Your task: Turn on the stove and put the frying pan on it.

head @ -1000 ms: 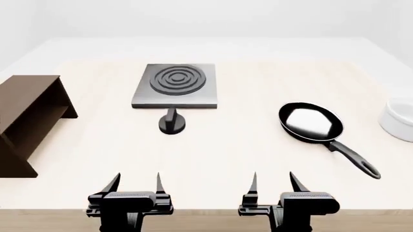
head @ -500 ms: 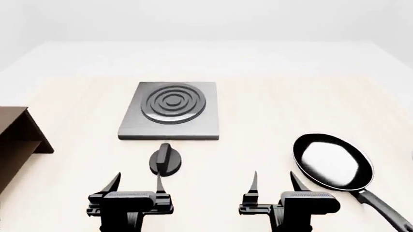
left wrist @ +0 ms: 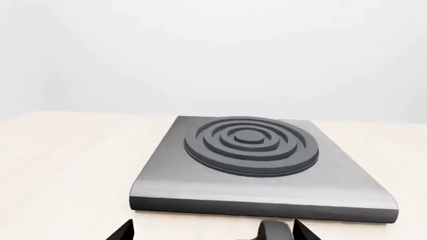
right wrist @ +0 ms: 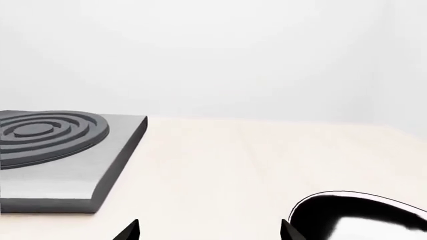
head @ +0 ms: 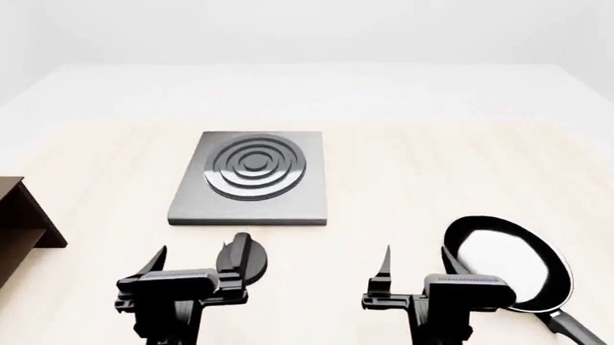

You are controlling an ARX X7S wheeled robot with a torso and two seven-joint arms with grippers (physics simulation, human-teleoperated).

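The grey stove slab (head: 251,178) with its ring burner lies on the table's middle; it fills the left wrist view (left wrist: 257,165) and shows at the side of the right wrist view (right wrist: 60,155). Its black ridged knob (head: 241,260) sits just in front of it, right beside my left gripper's right finger; its top shows in the left wrist view (left wrist: 275,231). The black frying pan (head: 508,262) lies at the right, its handle running off the frame; its rim shows in the right wrist view (right wrist: 360,217). My left gripper (head: 195,259) and right gripper (head: 418,260) are both open and empty.
A dark brown wooden shelf (head: 21,223) stands at the left edge of the table. The light wooden tabletop (head: 403,180) stretches behind and to the right of the stove.
The view has moved forward: stove, knob and pan now lie nearer to me. My left gripper has shifted so the knob sits at its right finger. The shelf has slid further out of view.
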